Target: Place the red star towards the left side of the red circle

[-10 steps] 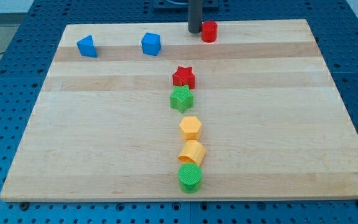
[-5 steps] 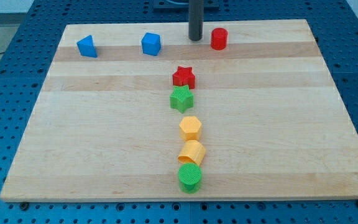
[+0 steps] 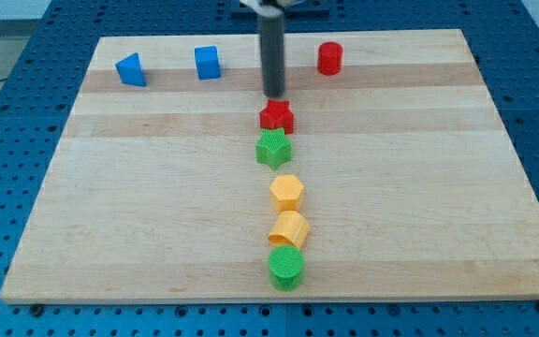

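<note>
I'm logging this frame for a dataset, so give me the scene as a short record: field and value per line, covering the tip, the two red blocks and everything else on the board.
tip: my tip sits just above the red star, close to it; contact unclear
red star: mid-board, touching the green star below it
red circle: near the top edge, up and right of the red star
blue blocks: two, top left
column below the stars: yellow hexagon, yellow block, green cylinder

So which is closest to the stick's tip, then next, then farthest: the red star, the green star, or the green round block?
From my tip:
1. Red star block, just below it.
2. Green star block, next down the column.
3. Green round block, by the view's bottom edge.
</note>
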`<state>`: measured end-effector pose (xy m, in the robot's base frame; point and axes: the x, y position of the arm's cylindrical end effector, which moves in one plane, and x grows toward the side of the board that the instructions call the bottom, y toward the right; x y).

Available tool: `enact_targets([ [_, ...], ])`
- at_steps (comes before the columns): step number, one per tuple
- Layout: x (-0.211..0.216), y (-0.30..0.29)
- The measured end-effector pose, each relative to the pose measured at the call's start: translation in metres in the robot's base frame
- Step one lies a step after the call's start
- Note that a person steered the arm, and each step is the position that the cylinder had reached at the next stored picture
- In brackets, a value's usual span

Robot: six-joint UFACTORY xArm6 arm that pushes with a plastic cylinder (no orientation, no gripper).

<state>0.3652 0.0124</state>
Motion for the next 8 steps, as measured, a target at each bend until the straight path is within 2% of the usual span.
enact_targets([
  [1, 0.032, 0.055],
  [2, 0.047, 0.056],
  [3, 0.047, 0.028],
  [4, 0.073, 0.027],
  [5, 0.054, -0.022],
  [6, 0.014, -0.035],
  [8, 0.006, -0.004],
])
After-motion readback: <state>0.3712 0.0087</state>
